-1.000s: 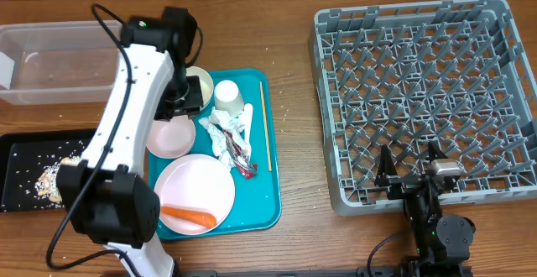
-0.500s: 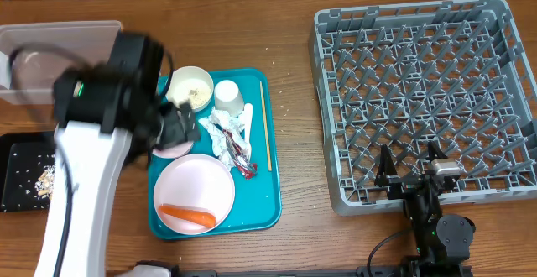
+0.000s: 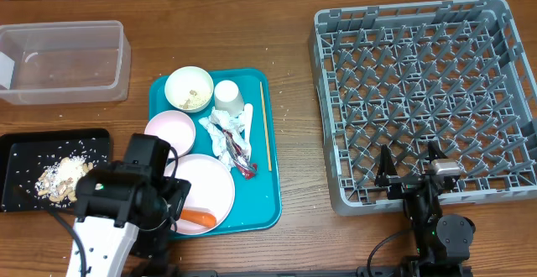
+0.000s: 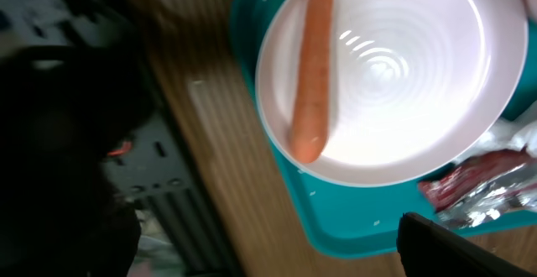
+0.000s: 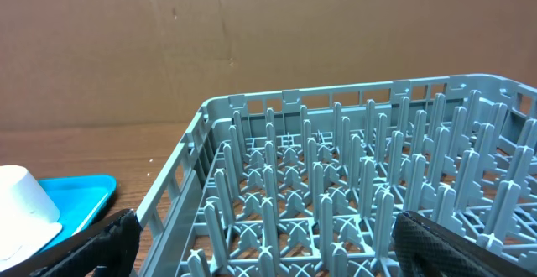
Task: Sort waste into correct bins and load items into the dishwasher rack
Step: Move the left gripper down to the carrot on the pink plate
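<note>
**Left end effector open over the carrot, rack waiting empty**

On the far left of the counter sits the clear tub point(image 3: 63, 59). Just nearer to me is the black tray point(image 3: 17, 189), which already carries a heap of rice and food scraps point(image 3: 63, 179), so I read it as the place for food waste.

My left end effector point(image 4: 268, 248) hangs over the near-left corner of the teal tray point(image 3: 270, 189). Its jaws are spread wide and hold nothing. In the wrist view the carrot point(image 4: 310, 75) lies along the left rim of the pink plate point(image 4: 403, 67), ahead of the fingers and not yet between them. From overhead, the wrist hides the carrot's left end. I judge this to be the line-up for picking the carrot, since the black tray is a short move to the left.

Farther along the teal tray are the scrap-filled white bowl point(image 3: 189, 88), the pink bowl point(image 3: 170, 132), the upturned cup point(image 3: 228, 95), the crumpled napkins point(image 3: 225, 134) and the wooden stick point(image 3: 264, 126) by the right rim.

On the right stands the dishwasher rack point(image 3: 419, 92), with nothing loaded. My right end effector point(image 5: 277, 256) is parked at its near edge, fully open and empty, well apart from all the dishes.
</note>
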Robot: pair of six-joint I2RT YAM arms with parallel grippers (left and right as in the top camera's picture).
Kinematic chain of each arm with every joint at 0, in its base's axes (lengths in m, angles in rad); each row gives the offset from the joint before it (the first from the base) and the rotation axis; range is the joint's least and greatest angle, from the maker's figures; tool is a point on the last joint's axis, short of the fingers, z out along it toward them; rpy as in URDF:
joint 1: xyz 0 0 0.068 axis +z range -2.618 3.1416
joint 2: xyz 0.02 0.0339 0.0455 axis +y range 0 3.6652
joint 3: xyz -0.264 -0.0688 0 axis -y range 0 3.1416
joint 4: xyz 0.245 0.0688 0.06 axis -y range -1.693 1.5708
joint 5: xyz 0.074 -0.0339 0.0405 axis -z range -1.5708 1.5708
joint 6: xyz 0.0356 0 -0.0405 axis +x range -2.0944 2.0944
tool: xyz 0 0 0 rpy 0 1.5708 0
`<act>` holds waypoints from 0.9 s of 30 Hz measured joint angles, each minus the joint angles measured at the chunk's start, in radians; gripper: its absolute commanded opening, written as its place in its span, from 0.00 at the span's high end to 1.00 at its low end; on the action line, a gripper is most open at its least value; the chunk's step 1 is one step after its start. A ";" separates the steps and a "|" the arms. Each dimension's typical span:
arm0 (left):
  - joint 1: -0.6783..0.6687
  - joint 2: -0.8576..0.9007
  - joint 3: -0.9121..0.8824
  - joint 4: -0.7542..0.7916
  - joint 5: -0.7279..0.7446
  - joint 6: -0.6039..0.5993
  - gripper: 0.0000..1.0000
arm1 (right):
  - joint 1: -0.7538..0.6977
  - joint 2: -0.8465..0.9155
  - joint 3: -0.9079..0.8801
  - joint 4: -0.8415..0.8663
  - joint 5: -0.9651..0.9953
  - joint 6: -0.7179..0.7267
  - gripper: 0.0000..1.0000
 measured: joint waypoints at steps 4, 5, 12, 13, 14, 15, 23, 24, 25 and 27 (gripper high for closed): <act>0.000 0.011 -0.092 0.144 0.011 -0.065 0.00 | 0.000 0.000 0.000 -0.001 0.000 0.000 0.00; 0.000 0.016 -0.116 0.179 0.014 -0.075 0.00 | 0.000 0.000 0.000 -0.001 0.000 0.000 0.00; 0.000 0.076 -0.238 0.351 0.023 -0.103 0.00 | 0.000 0.000 0.000 -0.001 0.000 0.001 0.00; 0.000 0.088 -0.251 0.370 0.023 -0.106 0.00 | 0.000 0.000 0.000 0.000 0.000 0.000 0.00; 0.000 0.100 -0.262 0.385 0.023 -0.107 0.00 | 0.000 0.000 0.000 -0.001 0.000 0.000 0.00; 0.000 0.115 -0.274 0.400 0.023 -0.109 0.00 | 0.000 0.000 0.000 0.000 0.000 0.000 0.00; 0.000 0.209 -0.325 0.547 0.024 -0.083 0.00 | 0.000 0.000 0.000 0.000 0.000 0.000 0.00; 0.000 0.217 -0.327 0.567 0.024 -0.079 0.00 | 0.000 0.000 0.000 0.000 0.000 0.000 0.00; 0.000 0.226 -0.330 0.586 0.024 -0.075 0.00 | 0.000 0.000 0.000 0.000 0.000 0.000 0.00; 0.000 0.245 -0.333 0.614 0.024 -0.056 0.00 | 0.000 0.000 0.000 0.000 0.000 0.000 0.00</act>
